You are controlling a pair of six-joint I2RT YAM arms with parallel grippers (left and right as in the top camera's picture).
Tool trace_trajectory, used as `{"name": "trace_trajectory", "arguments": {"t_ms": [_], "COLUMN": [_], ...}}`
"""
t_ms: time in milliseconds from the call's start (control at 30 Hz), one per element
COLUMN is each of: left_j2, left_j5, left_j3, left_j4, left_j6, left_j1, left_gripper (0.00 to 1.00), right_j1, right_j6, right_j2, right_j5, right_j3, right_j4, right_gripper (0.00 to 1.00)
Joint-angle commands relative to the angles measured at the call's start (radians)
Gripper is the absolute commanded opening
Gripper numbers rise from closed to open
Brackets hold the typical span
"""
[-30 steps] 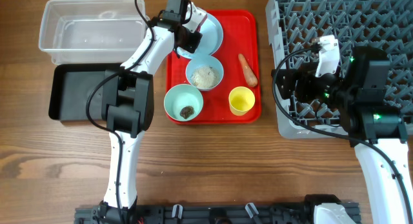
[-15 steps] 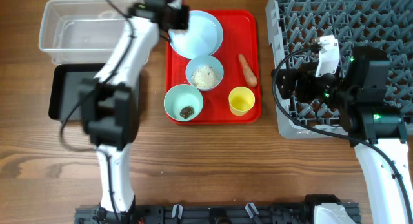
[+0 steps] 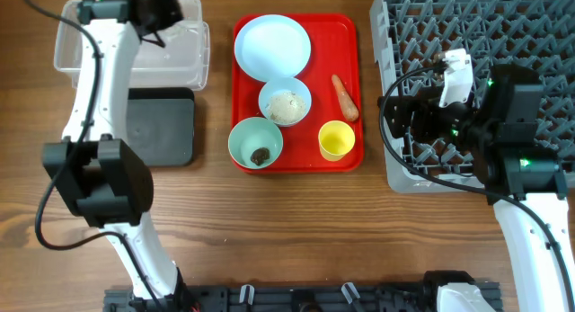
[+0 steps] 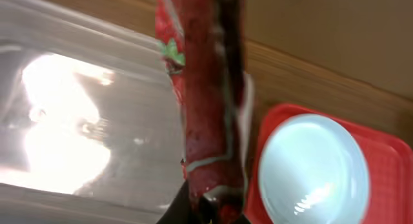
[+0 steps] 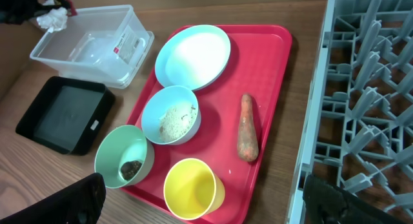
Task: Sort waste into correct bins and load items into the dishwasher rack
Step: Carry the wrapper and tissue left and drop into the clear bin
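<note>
My left gripper (image 3: 154,10) is shut on the red snack wrapper (image 4: 210,101) and holds it over the right end of the clear tub (image 3: 99,51). In the right wrist view a crumpled white tissue (image 5: 51,19) shows at that gripper; I cannot tell whether it is held. The black tray (image 3: 162,123) lies in front of the tub. On the red tray (image 3: 346,33) sit the bare plate (image 3: 272,47), a bowl of rice (image 3: 285,105), a bowl with the dark scrap (image 3: 256,143), the yellow cup (image 3: 335,139) and the carrot (image 3: 344,96). My right gripper (image 3: 392,114) is open and empty over the left part of the rack (image 3: 503,33).
The grey rack (image 5: 368,108) fills the right side, its left edge under my right gripper. The left arm's links reach from the front edge up past the black tray. Bare wooden table (image 3: 296,231) lies in front of the red tray.
My left gripper has lifted the wrapper off the plate and swung left to over the clear tub. The plate is now bare. The right arm has not moved.
</note>
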Motion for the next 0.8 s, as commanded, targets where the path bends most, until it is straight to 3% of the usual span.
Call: {"name": "trace_trajectory", "arguments": {"t_ms": [0, 233, 267, 433, 567, 633, 767], "left_j2": [0.075, 0.109, 0.109, 0.099, 0.050, 0.001, -0.069], "left_j5": [-0.073, -0.087, -0.087, -0.068, 0.082, 0.163, 0.166], "left_j3": [0.001, 0.001, 0.001, 0.002, 0.002, 0.002, 0.002], "left_j4": [0.036, 0.073, 0.084, 0.093, 0.051, -0.009, -0.158], "left_j6": [-0.034, -0.034, -0.034, -0.034, -0.002, 0.082, 0.099], "left_j1": [0.026, 0.035, 0.035, 0.033, 0.018, -0.009, -0.074], "left_gripper": [0.24, 0.95, 1.00, 1.00, 0.99, 0.94, 0.96], "right_j1": [0.006, 0.006, 0.006, 0.006, 0.006, 0.006, 0.006], "right_j6": [0.007, 0.008, 0.007, 0.008, 0.007, 0.008, 0.008], "right_j2": [0.009, 0.009, 0.009, 0.009, 0.009, 0.009, 0.009], "right_j5": [-0.013, -0.013, -0.013, -0.013, -0.013, -0.013, -0.013], "right_j3": [0.021, 0.021, 0.021, 0.021, 0.021, 0.021, 0.021], "right_j4": [0.002, 0.003, 0.004, 0.006, 0.006, 0.013, 0.029], "right_gripper": [1.00, 1.00, 1.00, 0.99, 1.00, 1.00, 1.00]}}
